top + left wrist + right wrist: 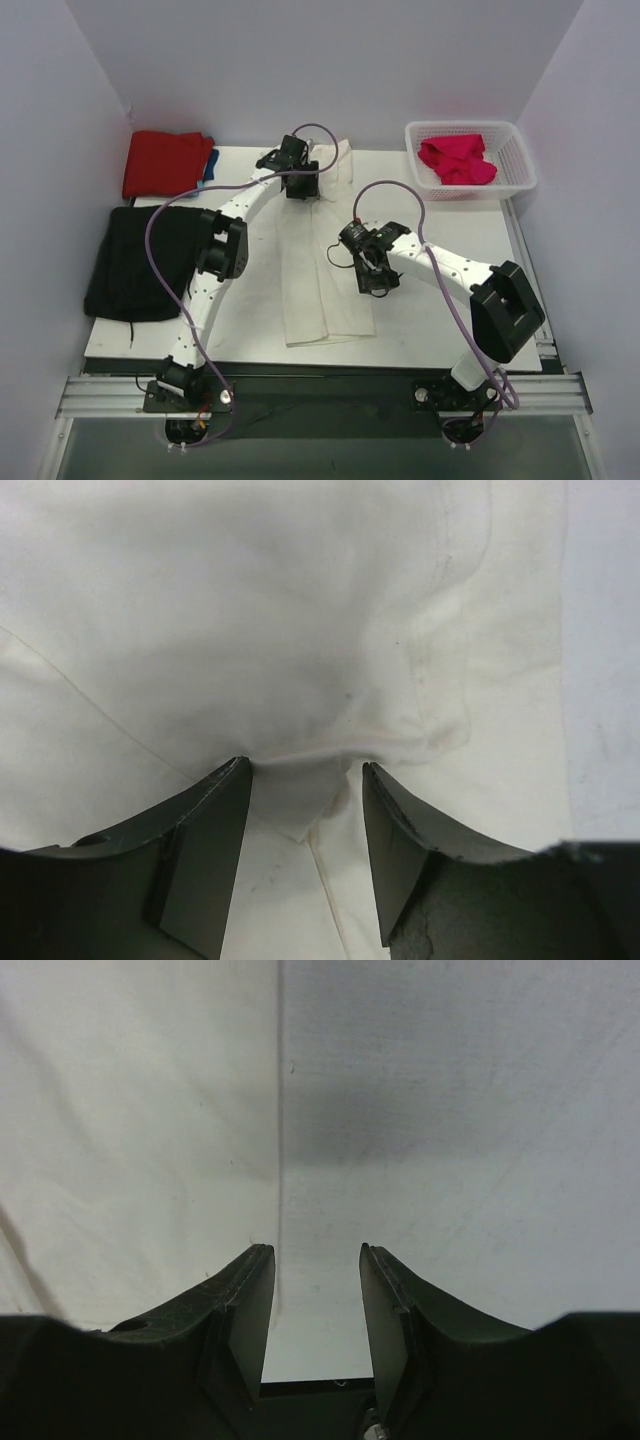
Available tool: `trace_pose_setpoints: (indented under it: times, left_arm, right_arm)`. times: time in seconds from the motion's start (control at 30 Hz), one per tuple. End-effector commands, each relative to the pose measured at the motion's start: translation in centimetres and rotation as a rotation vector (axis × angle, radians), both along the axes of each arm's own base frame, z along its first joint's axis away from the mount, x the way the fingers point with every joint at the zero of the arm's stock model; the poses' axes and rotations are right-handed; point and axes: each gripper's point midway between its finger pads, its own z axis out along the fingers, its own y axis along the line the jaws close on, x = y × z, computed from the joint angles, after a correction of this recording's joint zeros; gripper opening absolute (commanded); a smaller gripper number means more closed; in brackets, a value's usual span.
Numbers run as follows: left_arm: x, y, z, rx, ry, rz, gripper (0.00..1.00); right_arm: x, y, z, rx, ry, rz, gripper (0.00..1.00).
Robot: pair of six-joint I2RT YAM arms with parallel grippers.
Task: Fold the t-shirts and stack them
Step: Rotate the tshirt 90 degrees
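Two end effectors work on one cream-white t-shirt (pixel 318 290), which lies folded into a long strip on the worktop (pixel 450 310). From above, the left end effector (pixel 296 175) sits on the strip's far end and hides it. The right end effector (pixel 372 272) is at the strip's right edge, about midway along. Left of the left end effector lies a red t-shirt (pixel 165 162) with a sliver of blue t-shirt (pixel 209 166) under it; most of the blue is covered. Well to its right, a white basket (pixel 523 165) holds a crumpled magenta t-shirt (pixel 455 160). A black cloth (pixel 140 262) lies nearer and to its left.

Left wrist view: the fingers (pixel 215 825) are part open around a puckered tuck of cream cloth, and their bases are cut off.

Right wrist view: the fingers (pixel 245 1310) stand apart, released, grasping nothing — the shirt's edge runs just ahead of one finger, with bare worktop ahead of the other.
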Motion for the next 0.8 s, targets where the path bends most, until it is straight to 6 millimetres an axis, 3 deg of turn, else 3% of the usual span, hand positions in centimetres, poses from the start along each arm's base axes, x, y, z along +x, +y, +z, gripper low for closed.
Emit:
trace_pose_setpoints:
  times: [0.0,0.03,0.07,0.13,0.17,0.27,0.3,0.33,0.37,0.4,0.43,0.47,0.53,0.67,0.73,0.77]
  left_arm:
    - [-1.7,-3.1,-0.6,-0.117,-0.014,-0.144,0.60]
    - [-1.2,-3.2,1.1,-0.153,-0.054,-0.119,0.61]
    - [-0.8,-3.0,4.1,-0.193,-0.148,-0.110,0.62]
    - [-0.5,-2.5,7.4,-0.252,-0.224,-0.062,0.64]
    - [-0.4,-2.2,11.1,-0.290,-0.291,-0.049,0.69]
    - [-0.7,-0.4,13.4,-0.329,-0.324,0.010,0.71]
    - [-1.4,0.2,15.1,-0.330,-0.334,0.018,0.71]
    - [-2.2,0.9,14.4,-0.309,-0.305,0.034,0.71]
    - [-3.2,1.5,15.8,-0.300,-0.316,0.032,0.71]
    - [-4.2,2.3,15.4,-0.269,-0.292,0.043,0.71]
    - [-5.8,3.2,13.3,-0.230,-0.235,0.063,0.71]
    - [-7.2,3.9,14.7,-0.228,-0.244,0.067,0.71]
    - [-9.8,5.6,13.5,-0.177,-0.198,0.099,0.70]
    - [-18.1,9.0,9.5,-0.107,-0.051,0.172,0.60]
    - [-21.3,9.4,8.1,-0.101,0.023,0.191,0.57]
    - [-23.9,9.8,6.8,-0.081,0.066,0.191,0.57]
  right_arm:
    - [-0.2,0.4,0.0,-0.015,0.017,0.033,0.40]
    - [-0.2,0.7,0.0,-0.003,0.013,0.035,0.41]
    - [-0.4,0.7,-0.2,0.004,0.015,0.030,0.41]
    - [-0.5,0.9,-0.4,0.022,0.013,0.026,0.41]
    - [-0.5,0.8,-0.4,0.024,0.009,0.021,0.41]
    - [-0.7,0.2,-0.6,0.019,-0.010,-0.007,0.41]
    - [-0.9,-0.2,-0.9,0.012,-0.009,-0.019,0.41]
    - [-0.8,-0.3,-1.0,0.019,-0.019,-0.027,0.41]
    - [-0.8,-0.3,-0.8,0.034,-0.029,-0.034,0.41]
    - [-0.9,-0.4,-0.8,0.042,-0.033,-0.042,0.41]
    - [-1.0,-0.7,-1.1,0.044,-0.033,-0.053,0.41]
    - [-0.9,-0.8,-0.9,0.055,-0.042,-0.058,0.42]
    - [-1.0,-0.8,-1.2,0.079,-0.042,-0.064,0.42]
    - [-1.7,-1.1,-2.6,0.121,-0.007,-0.080,0.42]
    - [-2.0,-0.3,-3.1,0.166,0.006,-0.067,0.42]
    - [-2.4,-0.4,-3.5,0.175,0.015,-0.062,0.42]
